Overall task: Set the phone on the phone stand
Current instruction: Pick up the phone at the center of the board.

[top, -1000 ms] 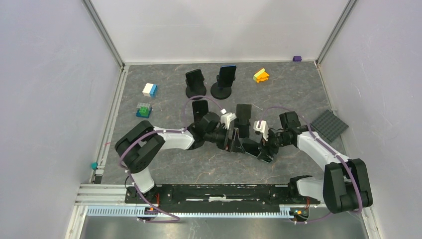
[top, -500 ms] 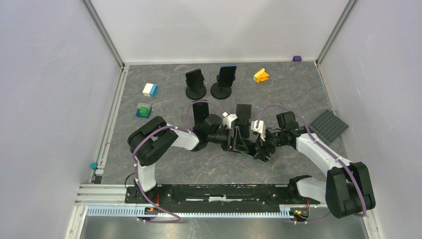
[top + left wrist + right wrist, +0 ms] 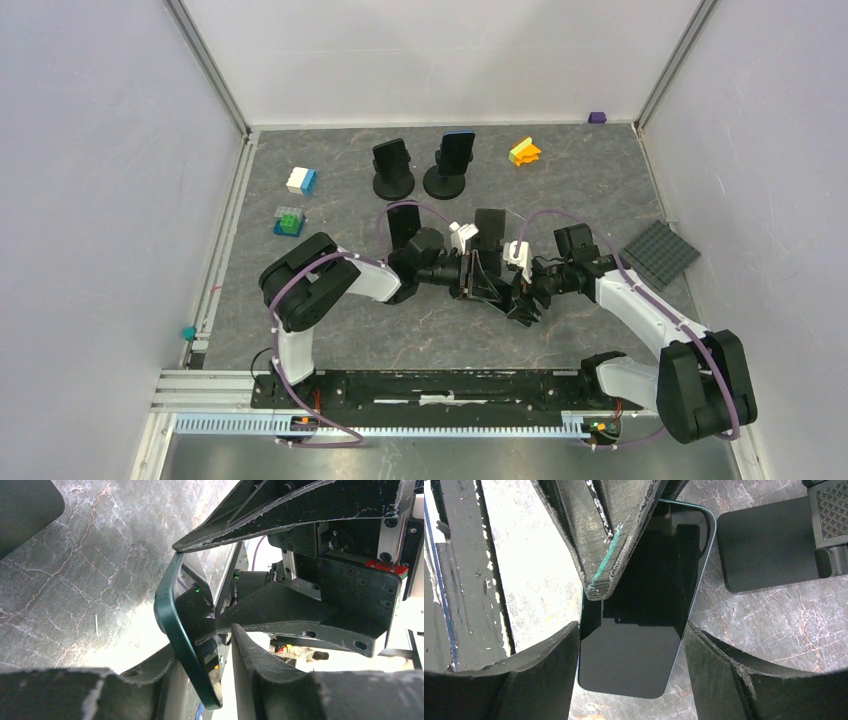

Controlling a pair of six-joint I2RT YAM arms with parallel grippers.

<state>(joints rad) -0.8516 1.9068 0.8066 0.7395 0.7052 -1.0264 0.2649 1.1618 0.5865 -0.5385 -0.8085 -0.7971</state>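
A dark phone with a green rim hangs just above the table at its middle, nearly hidden under the arms in the top view. My right gripper is shut on the phone across its long edges. My left gripper straddles the phone's faces from the left. One finger lies against its back, and a thin bright gap separates the other finger from the screen. Just behind the grippers stands a black phone stand, seen in the right wrist view as a dark stand beside the phone.
Another black stand rises behind my left arm. Two round-based stands are at the back. Toy blocks lie left, an orange-yellow block back right, a grey baseplate right.
My left gripper has slid right onto the phone and its jaws have narrowed around it. The right gripper keeps its hold and has shifted slightly left.
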